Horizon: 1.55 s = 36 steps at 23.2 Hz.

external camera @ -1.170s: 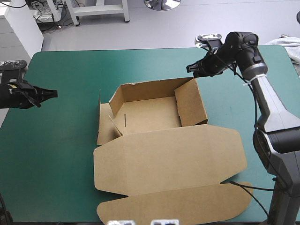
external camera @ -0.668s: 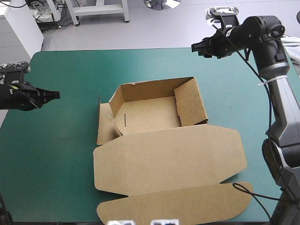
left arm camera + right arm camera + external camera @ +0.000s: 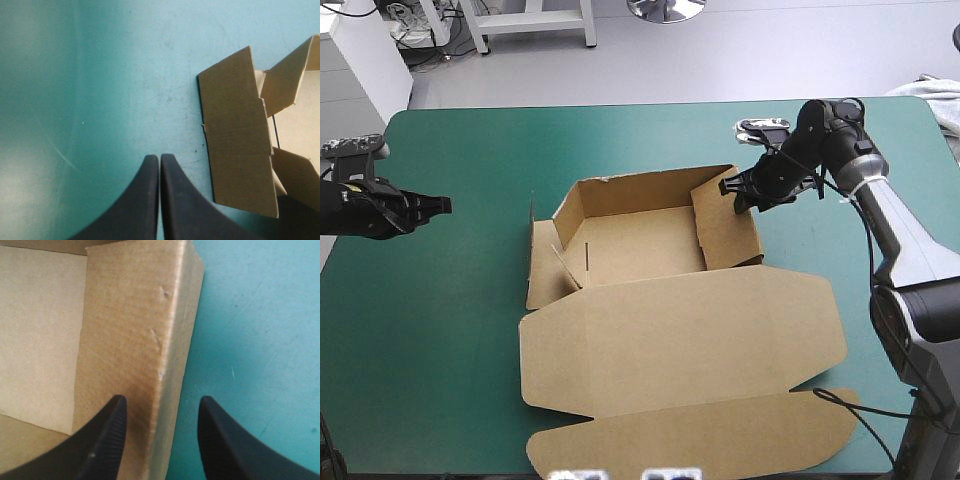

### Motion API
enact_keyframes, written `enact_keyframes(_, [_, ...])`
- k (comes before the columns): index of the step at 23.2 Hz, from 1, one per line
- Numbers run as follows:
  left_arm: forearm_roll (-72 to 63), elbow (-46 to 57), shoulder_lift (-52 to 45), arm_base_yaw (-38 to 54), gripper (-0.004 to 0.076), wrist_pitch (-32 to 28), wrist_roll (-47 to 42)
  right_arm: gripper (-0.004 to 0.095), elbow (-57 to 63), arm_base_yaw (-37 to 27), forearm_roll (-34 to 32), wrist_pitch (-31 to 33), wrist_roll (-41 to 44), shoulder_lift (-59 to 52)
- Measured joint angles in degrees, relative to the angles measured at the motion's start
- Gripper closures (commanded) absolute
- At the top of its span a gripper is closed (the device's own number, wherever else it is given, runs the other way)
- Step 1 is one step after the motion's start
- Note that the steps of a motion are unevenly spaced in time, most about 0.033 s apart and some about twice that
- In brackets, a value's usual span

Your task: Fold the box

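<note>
The teal-green table has a pale cloth at its far-right corner.

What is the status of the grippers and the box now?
Left gripper shut, apart from box. Right gripper open, right wall's edge between its fingers. No obstruction seen.

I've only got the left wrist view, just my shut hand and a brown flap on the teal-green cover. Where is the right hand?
Observer: The right hand is open over the right wall of the box, one finger on the inner side, one on the outer.
Operator: Has it gripped that wall?
Observer: Not yet, the fingers stand well apart. Also, the lid lies flat, toward the near edge of the table.
</note>
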Motion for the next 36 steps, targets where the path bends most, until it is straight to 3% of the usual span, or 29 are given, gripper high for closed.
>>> enact_keyframes(3, [-0.1, 0.0, 0.0, 0.0, 0.0732, 0.0, 0.0, 0.0534, 0.0, 0.0, 1.3, -0.2, -0.4, 3.0])
enact_keyframes(9, [-0.2, 0.0, 0.0, 0.0, 0.0731, -0.4, 0.0, 0.0902, 0.0, 0.0, 4.5, -0.6, -1.7, 6.7])
enact_keyframes(10, [-0.2, 0.0, 0.0, 0.0, 0.0731, -0.4, -0.1, 0.0921, 0.0, 0.0, 4.3, -0.6, -1.7, 6.8])
enact_keyframes(17, [-8.5, 0.0, 1.8, 0.2, 0.0731, -2.9, -1.3, 0.0921, 0.0, -0.1, 5.6, -0.7, -2.5, 5.5])
enact_keyframes(20, [-10.8, 0.0, 3.6, 1.6, 0.0731, -3.5, -1.3, 0.0921, 0.1, -1.6, 6.2, -0.7, -2.4, 0.1])
enact_keyframes(26, [-28.0, 0.0, 5.9, 8.1, 0.0731, -0.6, 4.7, 0.0921, 0.1, -10.4, 15.7, -0.4, -5.9, -10.7])
enact_keyframes(36, [-43.5, 0.0, 6.2, -1.4, 0.0734, 0.9, 11.0, 0.0921, 0.1, -11.8, 19.8, 0.0, -7.7, -14.5])
